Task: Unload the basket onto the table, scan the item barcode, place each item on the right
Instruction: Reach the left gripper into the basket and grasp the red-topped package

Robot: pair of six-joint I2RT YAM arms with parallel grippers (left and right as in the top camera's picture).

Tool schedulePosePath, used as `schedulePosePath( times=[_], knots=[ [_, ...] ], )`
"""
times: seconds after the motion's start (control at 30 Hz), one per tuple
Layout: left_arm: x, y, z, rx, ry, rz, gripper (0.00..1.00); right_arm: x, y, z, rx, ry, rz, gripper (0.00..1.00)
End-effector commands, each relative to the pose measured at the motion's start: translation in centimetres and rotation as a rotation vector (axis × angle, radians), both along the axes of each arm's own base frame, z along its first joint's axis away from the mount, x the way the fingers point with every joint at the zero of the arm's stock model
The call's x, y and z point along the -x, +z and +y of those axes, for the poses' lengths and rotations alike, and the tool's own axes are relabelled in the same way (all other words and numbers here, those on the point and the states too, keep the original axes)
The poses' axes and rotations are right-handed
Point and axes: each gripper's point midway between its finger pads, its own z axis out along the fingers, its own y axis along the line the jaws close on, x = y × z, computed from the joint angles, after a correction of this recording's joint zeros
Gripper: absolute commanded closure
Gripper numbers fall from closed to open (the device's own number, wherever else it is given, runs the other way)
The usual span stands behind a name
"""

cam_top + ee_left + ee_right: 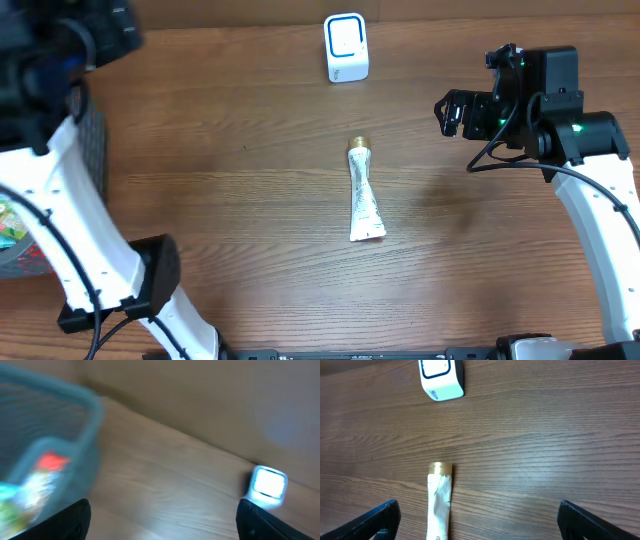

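The item, a white squeezed tube (pixel 364 195) with a gold cap, lies flat mid-table with its cap toward the far side. It also shows in the right wrist view as the tube (pixel 439 505). A white, blue-faced scanner (pixel 346 47) stands at the far edge, and the scanner (pixel 441 377) is beyond the tube there. My right gripper (pixel 455 112) hovers to the right of the tube. In its own view the right gripper (pixel 480 525) is open and empty, with the tube near its left finger. My left gripper (pixel 162 527) is open and empty, and its view is blurred.
A grey mesh basket (pixel 55 420) with colourful packets sits at the far left, and its rim (pixel 92 140) shows under the left arm. The lit scanner (pixel 268 485) appears by the left gripper's right finger (pixel 260 520). Wood table (pixel 250 220) surrounds the tube.
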Motion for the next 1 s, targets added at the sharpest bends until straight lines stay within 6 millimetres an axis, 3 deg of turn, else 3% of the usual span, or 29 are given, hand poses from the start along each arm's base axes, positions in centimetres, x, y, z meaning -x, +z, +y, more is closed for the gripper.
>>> schedulePosePath(
  times=[0.0, 0.1, 0.4, 0.53, 0.8, 0.97],
  knots=[
    [0.6, -2.2, 5.5, -0.076, 0.14, 0.102, 0.17, -0.3, 1.2, 0.3, -0.008, 0.007, -0.031, 0.0],
    [1.2, -3.4, 7.9, -0.096, 0.194, 0.156, 0.23, -0.3, 1.2, 0.3, -0.008, 0.007, -0.031, 0.0],
    [3.1, -6.0, 12.7, -0.078, 0.328, 0.256, 0.22, -0.4, 1.3, 0.3, -0.007, 0.009, -0.037, 0.0],
    [4.2, -7.1, 16.1, -0.129, 0.439, 0.317, 0.22, -0.6, 1.5, 0.3, -0.008, 0.009, -0.049, 0.0],
    [3.8, -7.7, 21.7, -0.016, 0.489, 0.183, 0.22, -0.7, 1.6, 0.3, -0.008, 0.009, -0.055, 0.0],
    [4.4, -8.6, 26.0, -0.034, 0.602, 0.148, 0.17, -0.7, 1.6, 0.3, -0.008, 0.009, -0.055, 0.0]
  ],
)
